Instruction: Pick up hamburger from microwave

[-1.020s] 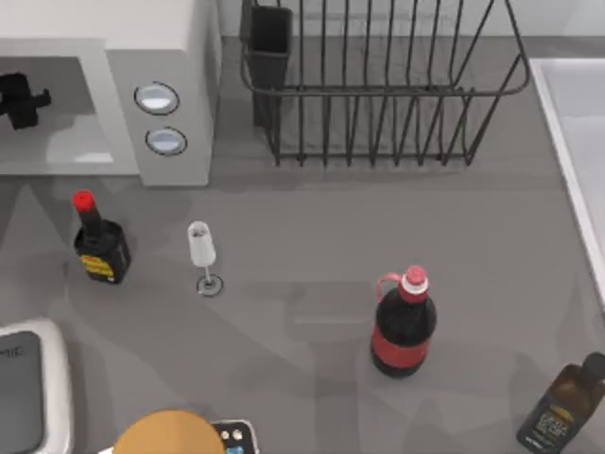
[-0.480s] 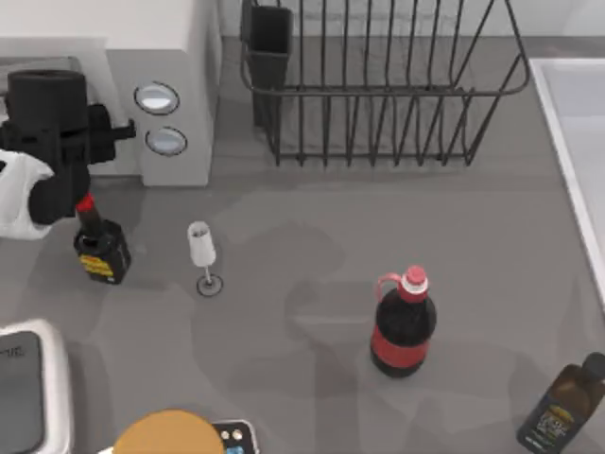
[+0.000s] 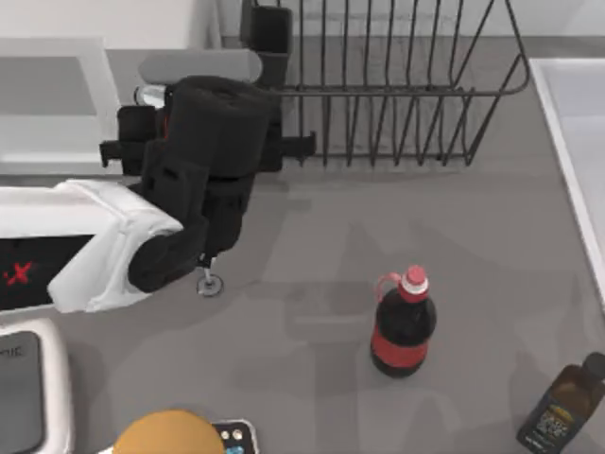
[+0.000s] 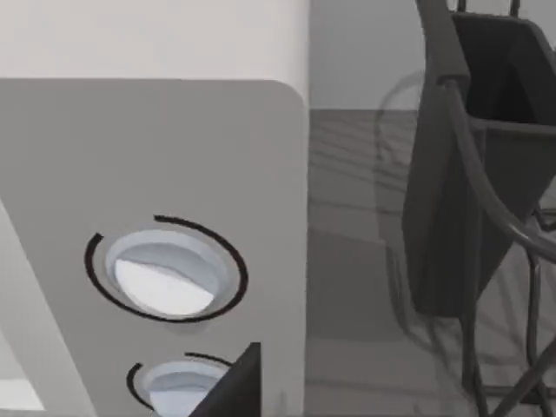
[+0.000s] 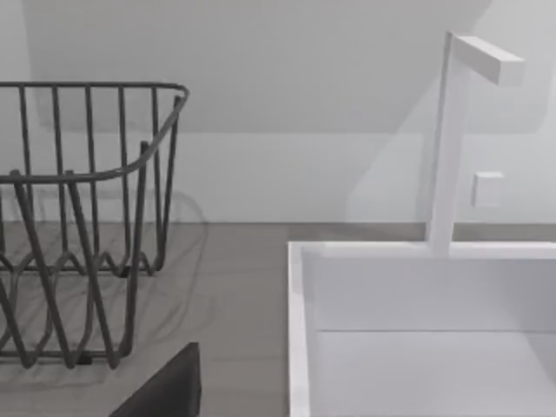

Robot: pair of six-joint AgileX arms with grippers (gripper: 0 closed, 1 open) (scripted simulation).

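The microwave (image 3: pixel 57 151) stands at the table's back left, and what shows of its grey cavity (image 3: pixel 43 85) is bare. The hamburger is hidden or out of view. My left arm reaches in from the left, its black left gripper (image 3: pixel 203 118) high in front of the microwave's knob panel and covering most of it. In the left wrist view the light-grey panel (image 4: pixel 156 148) is close, with two silvery-blue knobs (image 4: pixel 165 271) and the black wire rack (image 4: pixel 469 174) beside it. A dark part of my right gripper (image 5: pixel 165 387) shows in the right wrist view, near the white sink (image 5: pixel 300 304).
A black wire rack (image 3: pixel 397 104) runs along the back. A cola bottle (image 3: pixel 404 326) stands mid-table and a dark oil bottle (image 3: pixel 558 407) at the front right. A wine glass foot (image 3: pixel 208 284) shows beside the arm. A tan dome (image 3: pixel 170 435) and a silver appliance (image 3: pixel 28 388) sit front left.
My left arm has come out of the microwave's cavity and swung right and up towards the camera. It now covers the knob panel, the red-capped bottle and the wine glass bowl.
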